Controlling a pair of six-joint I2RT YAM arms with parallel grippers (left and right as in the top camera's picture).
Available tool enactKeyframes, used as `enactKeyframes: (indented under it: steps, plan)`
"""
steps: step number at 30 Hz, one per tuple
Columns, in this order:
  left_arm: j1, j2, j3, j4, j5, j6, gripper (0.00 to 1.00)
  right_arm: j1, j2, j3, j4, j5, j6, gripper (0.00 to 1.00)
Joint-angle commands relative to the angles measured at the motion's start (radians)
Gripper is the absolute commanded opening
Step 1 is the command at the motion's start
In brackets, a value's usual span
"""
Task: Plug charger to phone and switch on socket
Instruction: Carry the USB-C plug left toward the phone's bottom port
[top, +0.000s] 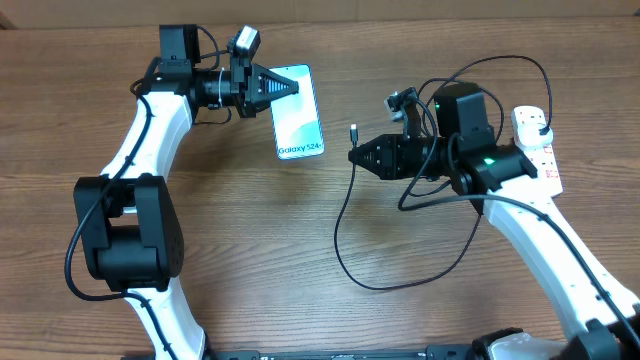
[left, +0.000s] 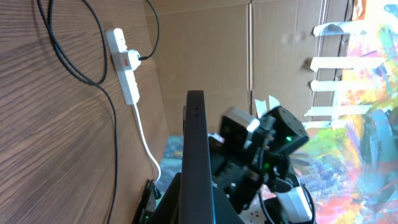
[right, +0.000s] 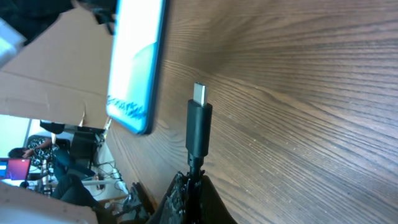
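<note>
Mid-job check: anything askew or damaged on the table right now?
Nothing damaged. The thin black charger cable's plug tip, in the right end effector, sits beside the slim lit-screen phone, not lined up with its lower edge.

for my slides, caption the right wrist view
Right end effector grips the charger, its plug tip close beside the lit phone, not yet inserted.

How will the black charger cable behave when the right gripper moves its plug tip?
Probably floppy: the charger lies in loose loops, so it should trail along easily. The plug tip looks rigid, standing straight out of the right gripper, so it likely keeps its aim.
</note>
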Motion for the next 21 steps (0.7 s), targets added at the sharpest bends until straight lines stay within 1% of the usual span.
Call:
enactKeyframes:
  steps: [1, 7, 14, 18, 21]
  plan:
    - [-0.003, -0.004, -0.001, -0.003, 0.048, 0.024, 0.04, -0.005, -0.107, -0.002, -0.031, -0.013, -0.030, 0.04]
    - [-0.012, -0.004, -0.001, -0.018, 0.048, 0.062, 0.04, -0.005, -0.209, -0.002, -0.114, -0.013, -0.026, 0.04]
    - [-0.016, -0.004, -0.001, -0.051, 0.048, 0.076, 0.04, 0.005, -0.246, -0.005, -0.211, -0.037, -0.025, 0.04]
    - [-0.016, -0.004, -0.001, -0.051, 0.048, 0.075, 0.04, 0.061, -0.244, -0.045, -0.175, -0.042, 0.014, 0.04]
    - [-0.016, -0.004, -0.001, -0.051, 0.048, 0.075, 0.04, 0.117, -0.243, -0.093, -0.099, -0.042, 0.076, 0.04]
